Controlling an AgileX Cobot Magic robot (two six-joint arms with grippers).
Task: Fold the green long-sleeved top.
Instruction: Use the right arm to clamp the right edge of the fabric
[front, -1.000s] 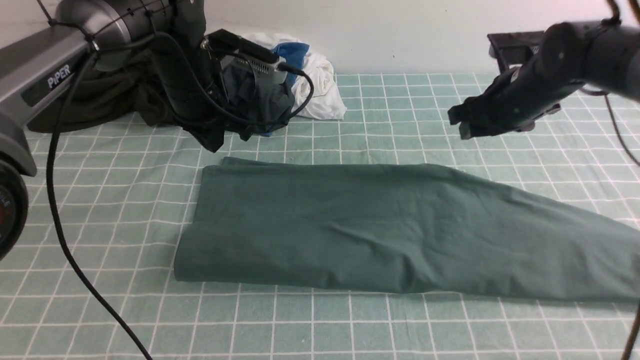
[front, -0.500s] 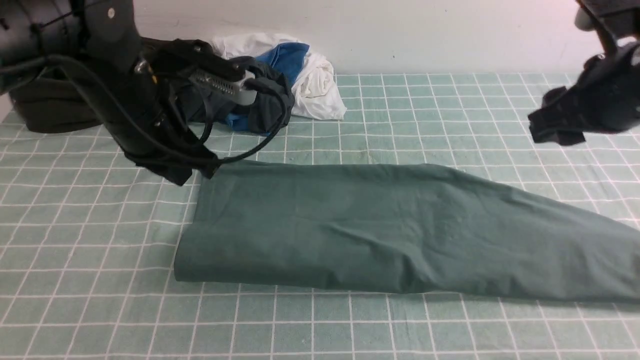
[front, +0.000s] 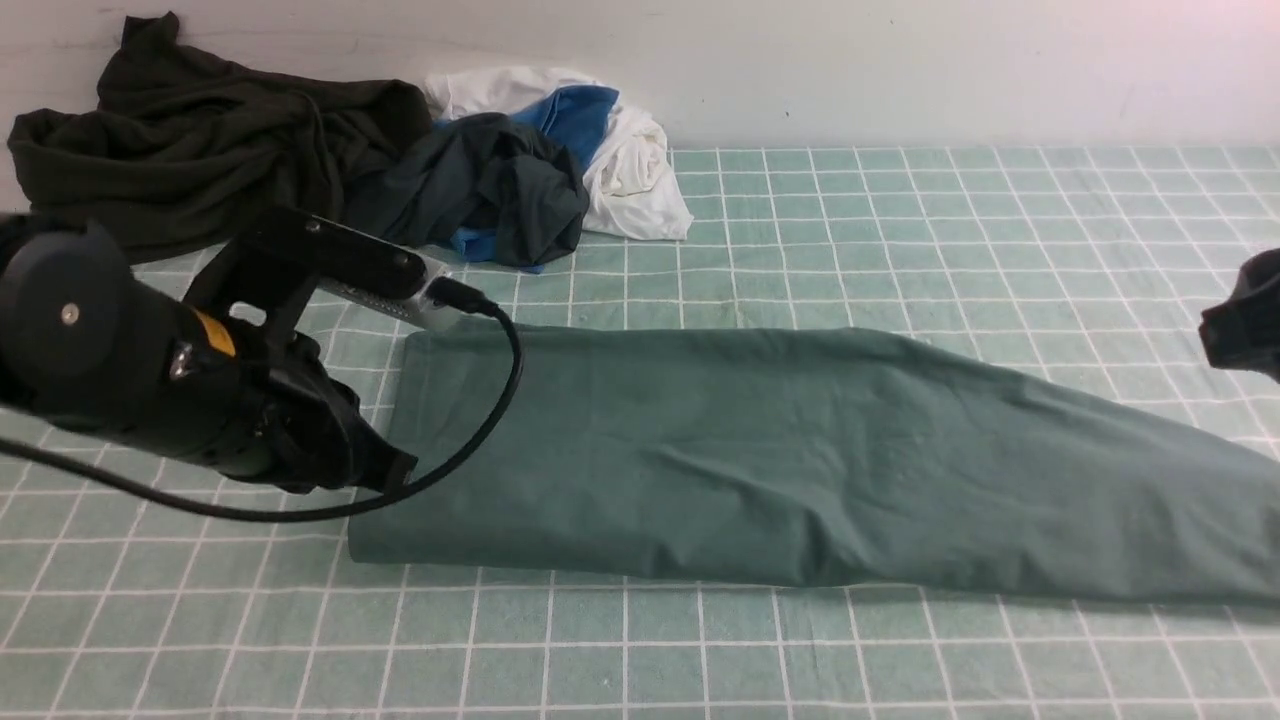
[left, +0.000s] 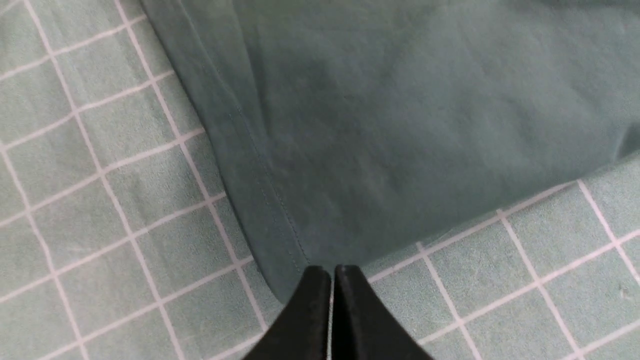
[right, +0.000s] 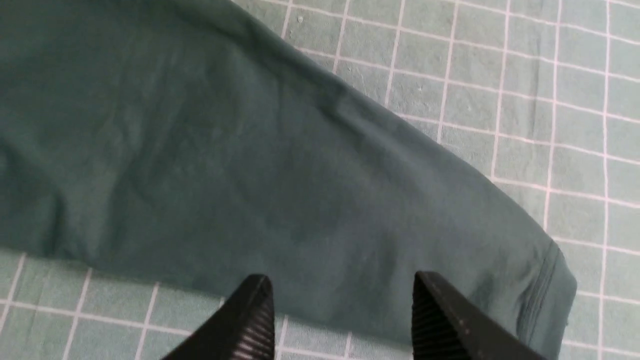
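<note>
The green long-sleeved top (front: 780, 460) lies flat on the table as one long folded band, running from the left-centre to the right edge. In the front view my left gripper (front: 395, 468) hovers above the top's near-left corner. The left wrist view shows it (left: 330, 270) shut and empty, its tips over the stitched hem corner of the top (left: 400, 125). My right gripper (right: 342, 281) is open above the top's (right: 225, 165) near edge, close to its cuffed end. Only a dark part of it (front: 1240, 325) shows at the front view's right edge.
A very dark olive garment (front: 190, 150), a dark grey-and-blue garment (front: 500, 195) and a white cloth (front: 630, 170) are piled at the back left against the wall. The left arm's black cable (front: 490, 400) hangs over the top's left end. A green checked cloth (front: 900, 230) covers the table.
The left arm swung from the back left pile to the top's near-left corner. The right arm moved right and higher, almost out of the front view. The top has not moved.
</note>
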